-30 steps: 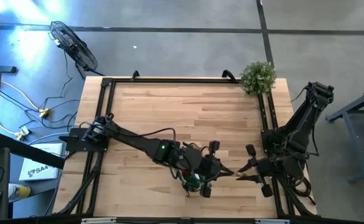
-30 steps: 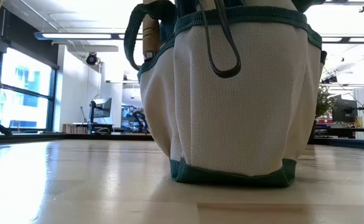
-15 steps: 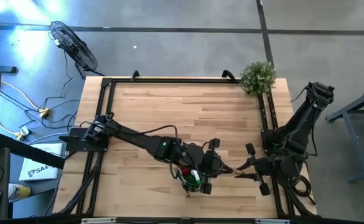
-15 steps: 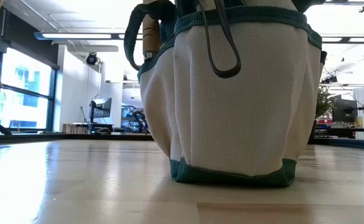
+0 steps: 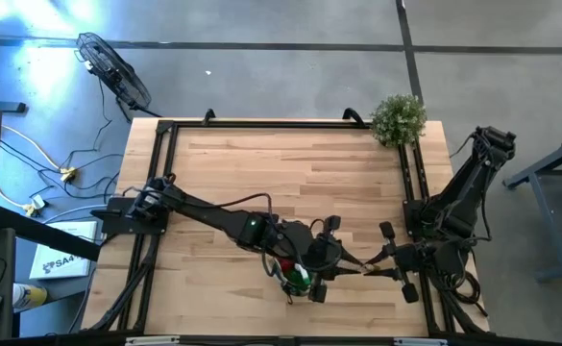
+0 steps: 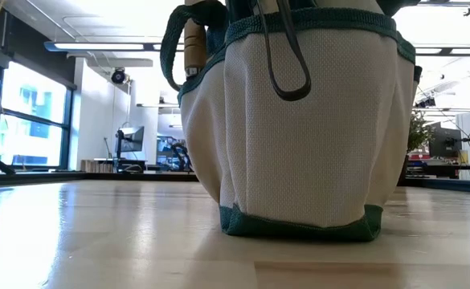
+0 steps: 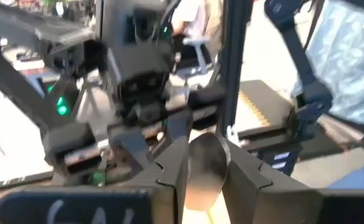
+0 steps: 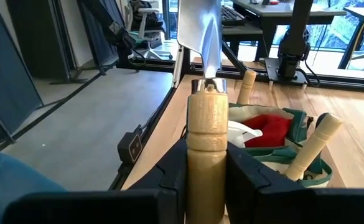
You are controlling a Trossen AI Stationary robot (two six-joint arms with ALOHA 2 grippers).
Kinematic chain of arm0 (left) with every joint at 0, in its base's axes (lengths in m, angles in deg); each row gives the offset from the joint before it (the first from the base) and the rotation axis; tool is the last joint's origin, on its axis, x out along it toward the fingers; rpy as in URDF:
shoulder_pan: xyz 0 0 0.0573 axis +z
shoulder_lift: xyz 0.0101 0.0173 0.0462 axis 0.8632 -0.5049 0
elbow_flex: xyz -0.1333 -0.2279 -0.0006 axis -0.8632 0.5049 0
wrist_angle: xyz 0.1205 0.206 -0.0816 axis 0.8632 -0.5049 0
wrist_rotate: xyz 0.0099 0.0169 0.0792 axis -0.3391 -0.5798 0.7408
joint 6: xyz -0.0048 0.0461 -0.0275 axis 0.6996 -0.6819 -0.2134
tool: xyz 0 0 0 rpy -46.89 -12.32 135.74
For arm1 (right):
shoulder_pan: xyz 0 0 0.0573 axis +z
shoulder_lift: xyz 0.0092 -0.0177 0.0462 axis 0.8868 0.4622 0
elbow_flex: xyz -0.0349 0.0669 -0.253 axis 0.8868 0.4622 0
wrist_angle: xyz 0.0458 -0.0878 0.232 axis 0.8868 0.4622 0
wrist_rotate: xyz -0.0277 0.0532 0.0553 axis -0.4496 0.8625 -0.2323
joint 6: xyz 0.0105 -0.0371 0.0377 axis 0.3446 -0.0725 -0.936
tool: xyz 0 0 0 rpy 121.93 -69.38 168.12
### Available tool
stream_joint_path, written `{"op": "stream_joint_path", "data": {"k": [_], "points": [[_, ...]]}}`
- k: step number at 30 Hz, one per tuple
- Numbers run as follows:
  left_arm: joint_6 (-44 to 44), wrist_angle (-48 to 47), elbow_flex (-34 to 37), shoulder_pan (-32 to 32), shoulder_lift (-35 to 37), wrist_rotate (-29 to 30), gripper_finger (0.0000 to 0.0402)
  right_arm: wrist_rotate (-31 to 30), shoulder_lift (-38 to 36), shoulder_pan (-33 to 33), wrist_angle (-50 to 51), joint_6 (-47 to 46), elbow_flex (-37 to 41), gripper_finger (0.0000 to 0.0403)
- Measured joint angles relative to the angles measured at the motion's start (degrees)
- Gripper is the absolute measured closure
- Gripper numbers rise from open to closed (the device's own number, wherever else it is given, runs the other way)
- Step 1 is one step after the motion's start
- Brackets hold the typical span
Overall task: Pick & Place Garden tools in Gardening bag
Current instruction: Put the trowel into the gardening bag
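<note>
**High view: a trowel passed between two grippers beside the gardening bag**

High view showed the wooden table (image 5: 261, 163) with both arms meeting near its front edge. The gardening bag (image 5: 295, 274) sat there, mostly hidden under the left arm. In the low view it stood upright, a pale fabric tote with dark green trim and a wooden handle (image 6: 193, 44) poking from a side pocket.

The right gripper (image 8: 206, 180) was clamped on the pale wooden handle of a trowel (image 8: 207, 112), its metal blade pointing away. Beyond it, the bag's top held a red piece (image 8: 270, 130) and two more wooden handles.

The left gripper (image 7: 200, 177) had the trowel's metal blade between its fingers. Whether those jaws were gripping or loosening, I cannot tell.

Judging from this, the step in hand was a handover of the trowel just right of the bag. Next, one gripper would need a sure hold before the other lets go, then carry the trowel over the bag's opening.
</note>
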Motion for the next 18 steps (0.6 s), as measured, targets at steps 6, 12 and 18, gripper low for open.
{"op": "stream_joint_path", "data": {"k": [6, 12, 18], "points": [[-0.18, 1.49, -0.02, -0.05, 1.82, 0.38, 0.0304, -1.38, -0.04, 4.0, -2.61, -0.49, -0.02, 0.0344], [-0.34, -2.34, -0.04, 0.13, 5.68, 2.2, 0.0302, -5.13, 0.02, 13.92, -4.75, -1.55, -0.04, 0.0344], [4.48, -16.8, -0.13, 0.0, 8.99, 3.02, 0.0302, -20.59, 3.94, 22.33, -7.75, -5.82, -0.04, 0.0344]]}}
